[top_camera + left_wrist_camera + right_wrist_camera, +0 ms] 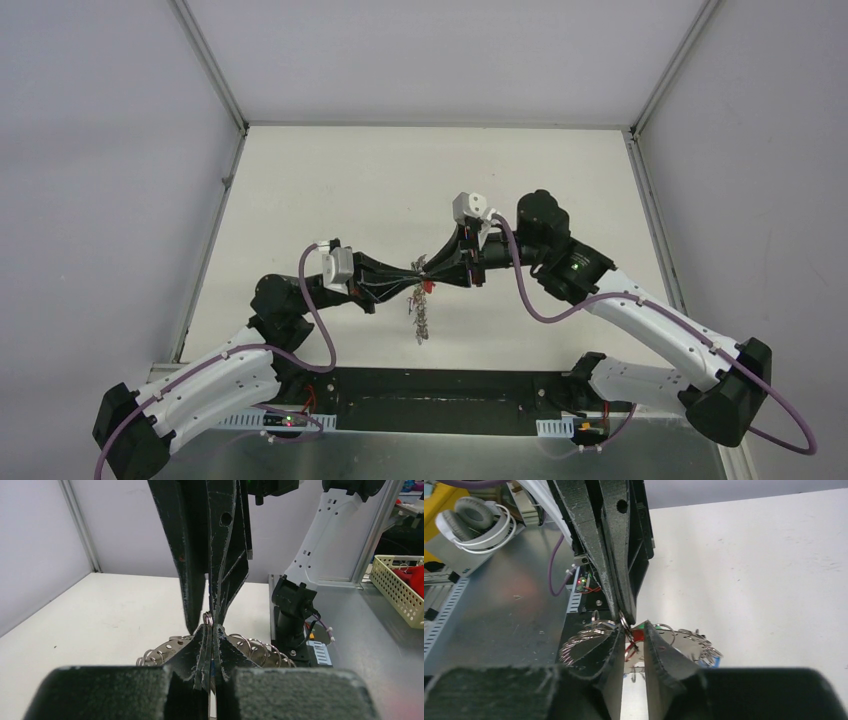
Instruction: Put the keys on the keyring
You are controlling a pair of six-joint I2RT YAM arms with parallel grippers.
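Note:
The keyring point(420, 318) hangs in the air between both arms above the near part of the table. My left gripper point(414, 272) is shut on one of its small wire loops point(209, 618). The grey holed plate point(165, 647) fans out behind those fingers point(202, 647). My right gripper point(630, 636) meets it tip to tip with its jaws a narrow gap apart. The red tag of one key point(637, 634) and a wire loop point(624, 621) sit in that gap; whether the pads press them I cannot tell. A blue tag point(715, 655) shows at the ring's far rim point(686, 642).
A white table point(380, 190) lies below, walled on three sides. A metal shelf point(499, 610) with the arm bases runs along its near edge. Off the table are a yellow basket point(400, 587) and white headphones point(474, 520).

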